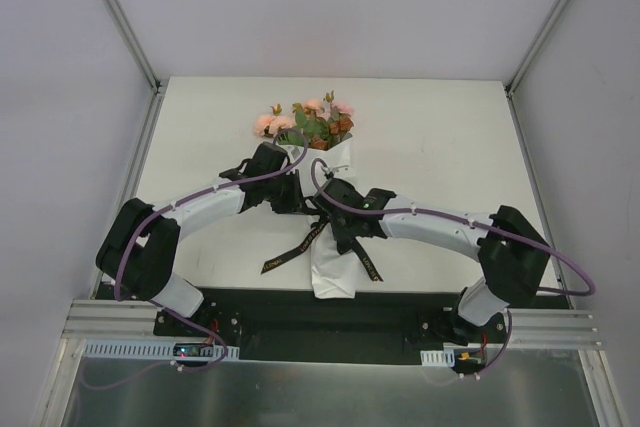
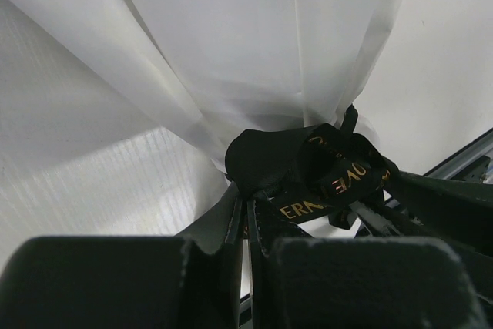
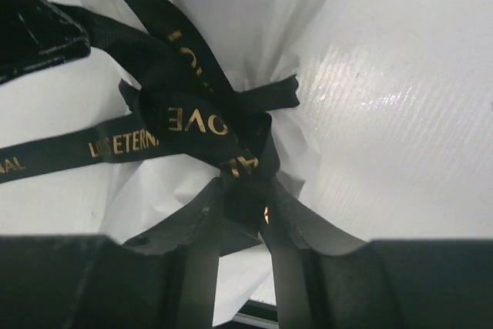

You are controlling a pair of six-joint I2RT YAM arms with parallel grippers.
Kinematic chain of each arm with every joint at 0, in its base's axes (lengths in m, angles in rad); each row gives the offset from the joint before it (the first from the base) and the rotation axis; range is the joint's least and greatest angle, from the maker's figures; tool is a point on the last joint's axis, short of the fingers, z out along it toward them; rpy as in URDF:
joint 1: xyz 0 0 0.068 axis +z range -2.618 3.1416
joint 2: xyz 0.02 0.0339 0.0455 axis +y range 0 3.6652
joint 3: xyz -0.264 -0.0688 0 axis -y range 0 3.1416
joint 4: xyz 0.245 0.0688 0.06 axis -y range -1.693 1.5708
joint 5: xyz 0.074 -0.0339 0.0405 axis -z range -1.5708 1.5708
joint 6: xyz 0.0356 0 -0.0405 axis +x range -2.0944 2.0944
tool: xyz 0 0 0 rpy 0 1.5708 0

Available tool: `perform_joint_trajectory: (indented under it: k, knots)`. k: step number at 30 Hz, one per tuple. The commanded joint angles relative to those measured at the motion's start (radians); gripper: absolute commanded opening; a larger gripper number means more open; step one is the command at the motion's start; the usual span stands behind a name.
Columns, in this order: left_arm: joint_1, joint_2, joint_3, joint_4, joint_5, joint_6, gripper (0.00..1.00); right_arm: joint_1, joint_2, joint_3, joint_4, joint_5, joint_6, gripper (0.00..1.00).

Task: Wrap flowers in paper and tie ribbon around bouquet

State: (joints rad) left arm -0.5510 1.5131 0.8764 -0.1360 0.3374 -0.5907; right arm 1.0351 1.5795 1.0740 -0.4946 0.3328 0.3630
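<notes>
The wrapping is looking finished and the tying step is in hand: the bouquet [image 1: 334,269] is lying on the table [image 1: 440,137] between the two arms, with the flowers [image 1: 312,122] pointing to the far side and the paper [image 2: 231,36] gathering into a narrow waist. There the ribbon [image 3: 192,117] is sitting around the waist in a bunched knot, its tails trailing across the table towards the near edge. The left gripper [image 2: 246,215] is pressing its fingers tightly together on a strand of the ribbon right beside the knot. The right gripper [image 3: 245,207] is working from the opposite side, its jaws standing only narrowly apart and closing on a fold of the black band that is filling the gap between them. Judging by the loose, lumpy look of the knot, it is probably not cinched yet. The next move is likely calling for the two arms to draw their strands apart, evenly and low over the table. Neither hold should be slipping on the satin, and the thin paper must not be tearing or sliding off the stems.
</notes>
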Motion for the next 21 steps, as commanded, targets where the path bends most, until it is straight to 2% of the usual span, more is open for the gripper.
perform_joint_trajectory:
  k: [1, 4, 9, 15, 21]
  knots:
    - [-0.013, 0.007, 0.027, 0.018, 0.018, 0.003, 0.0, 0.016, 0.056, 0.072, -0.039, 0.058, 0.039, 0.28]
    - [-0.013, 0.006, 0.03, 0.019, 0.02, 0.003, 0.0, 0.026, 0.079, 0.083, -0.039, 0.063, 0.053, 0.23]
    - [-0.015, 0.013, 0.032, 0.022, 0.023, 0.003, 0.0, 0.028, 0.097, 0.098, -0.035, 0.048, 0.074, 0.22]
    - [-0.015, 0.016, 0.027, 0.027, 0.023, 0.005, 0.0, 0.028, 0.129, 0.113, -0.024, 0.035, 0.09, 0.36]
    - [-0.015, 0.01, 0.023, 0.029, 0.022, 0.002, 0.0, 0.023, 0.166, 0.121, -0.012, 0.02, 0.097, 0.36]
